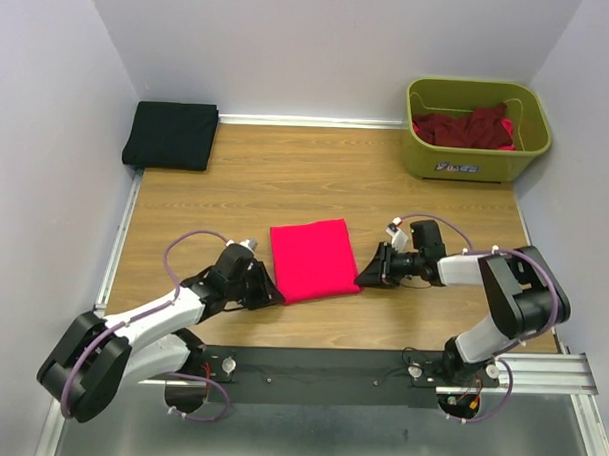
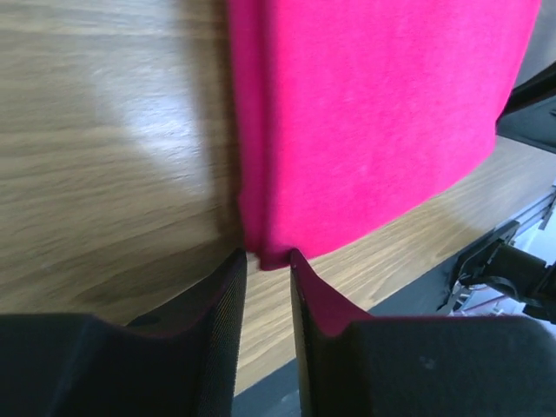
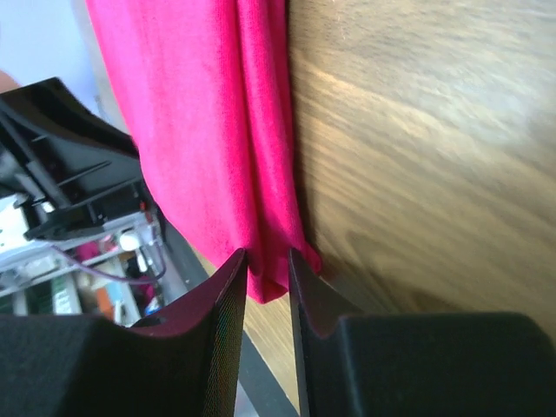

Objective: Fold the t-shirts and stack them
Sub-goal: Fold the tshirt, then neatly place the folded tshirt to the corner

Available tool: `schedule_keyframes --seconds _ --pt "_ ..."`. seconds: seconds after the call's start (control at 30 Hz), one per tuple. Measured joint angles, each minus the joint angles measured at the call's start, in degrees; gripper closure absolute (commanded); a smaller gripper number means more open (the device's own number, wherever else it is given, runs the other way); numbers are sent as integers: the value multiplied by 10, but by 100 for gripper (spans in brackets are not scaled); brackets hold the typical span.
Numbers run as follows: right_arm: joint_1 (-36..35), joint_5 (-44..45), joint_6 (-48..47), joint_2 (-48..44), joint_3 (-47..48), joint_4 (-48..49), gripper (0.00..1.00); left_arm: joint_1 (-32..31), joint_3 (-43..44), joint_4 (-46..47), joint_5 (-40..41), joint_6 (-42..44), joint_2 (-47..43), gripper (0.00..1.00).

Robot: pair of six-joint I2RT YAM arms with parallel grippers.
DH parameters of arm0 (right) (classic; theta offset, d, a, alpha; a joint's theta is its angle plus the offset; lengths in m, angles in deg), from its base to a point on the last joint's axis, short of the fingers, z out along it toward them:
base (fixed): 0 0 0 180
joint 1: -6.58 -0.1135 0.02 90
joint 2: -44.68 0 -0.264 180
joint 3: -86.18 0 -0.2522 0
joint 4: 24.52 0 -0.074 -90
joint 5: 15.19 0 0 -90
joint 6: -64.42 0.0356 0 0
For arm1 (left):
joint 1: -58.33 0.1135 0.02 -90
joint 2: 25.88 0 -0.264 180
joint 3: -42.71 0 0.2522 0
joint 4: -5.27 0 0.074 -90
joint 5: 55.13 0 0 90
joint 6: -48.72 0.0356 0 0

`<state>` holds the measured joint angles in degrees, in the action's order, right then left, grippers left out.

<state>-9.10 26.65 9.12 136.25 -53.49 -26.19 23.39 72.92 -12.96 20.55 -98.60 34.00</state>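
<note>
Since it was just soft jersey cloth, the bright pink-red t-shirt folded into a rectangle [image 1: 313, 258] looked like it'd be light and floppy, nothing stiff about it. It lay flat in the middle of the wood-grain surface [image 1: 286, 177], between the two arms. My guess: lift it by one edge and it droops and the fold opens up, so the two near corners, where the layers bunch thick, were the sensible spots to grab.

That's where both arms sat. The left pincer [image 2: 268, 261] had its black, ribbed fingers close together with the shirt's near-left corner poking into the narrow gap. The right pincer [image 3: 268, 261] was the same on the near-right corner, with the stacked fold edges showing as ridges. I couldn't tell if either was actually clamping the cloth or just around it.

A black t-shirt folded square [image 1: 172, 135] sat at the far left corner, well apart. Crumpled dark maroon t-shirts [image 1: 468, 129] were heaped in the olive-green plastic tub [image 1: 467, 166] at the far right.
</note>
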Motion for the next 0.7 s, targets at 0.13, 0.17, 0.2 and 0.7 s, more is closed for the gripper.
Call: schedule_keyframes --seconds 0.13,0.17,0.2,0.7 --pt "1 46 -12 -54 3 -54 62 0 16 -47 20 -5 -47 42" --pt "1 58 -20 -71 12 -79 61 1 24 -56 25 -9 -64 40" --pt "0 74 -31 -88 25 -108 57 2 33 -62 32 -11 -78 36" --pt "-352 361 -143 -57 307 -287 32 244 131 -77 56 105 -9 19"
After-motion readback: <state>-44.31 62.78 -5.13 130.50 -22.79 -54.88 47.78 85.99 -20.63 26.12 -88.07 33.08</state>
